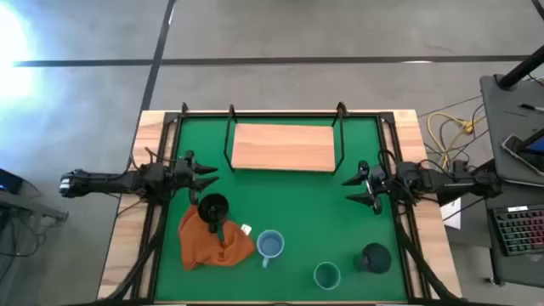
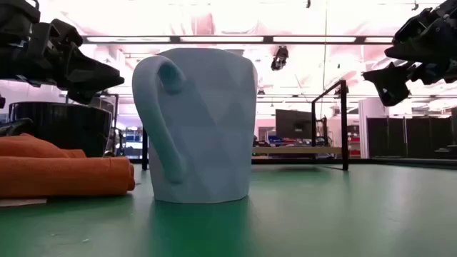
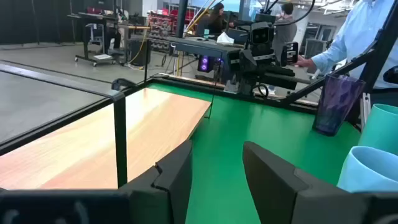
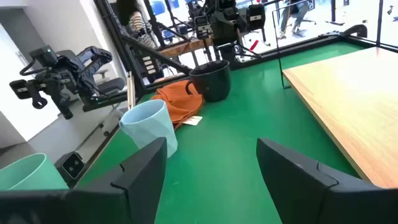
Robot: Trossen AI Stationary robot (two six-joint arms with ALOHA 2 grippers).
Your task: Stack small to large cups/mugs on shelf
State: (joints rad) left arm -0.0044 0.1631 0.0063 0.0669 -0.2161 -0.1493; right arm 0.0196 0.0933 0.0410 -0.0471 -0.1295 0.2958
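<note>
The wooden shelf point(image 1: 283, 146) with its thin black frame stands at the far middle of the green mat. The black mug point(image 1: 212, 208) stands against the orange cloth point(image 1: 211, 240) at the near left. The light blue mug point(image 1: 270, 245), the teal cup point(image 1: 326, 275) and the dark purple tumbler point(image 1: 374, 257) stand on the mat along the near side. My left gripper point(image 1: 210, 177) hovers open at the left, beyond the black mug. My right gripper point(image 1: 355, 189) hovers open at the right, beyond the tumbler. Both are empty.
The green mat point(image 1: 306, 212) has free room in its middle between the two grippers. The shelf's upright black posts point(image 1: 229, 136) stand at its corners. A keyboard and cables point(image 1: 518, 229) lie off the table to the right. People show in the room beyond.
</note>
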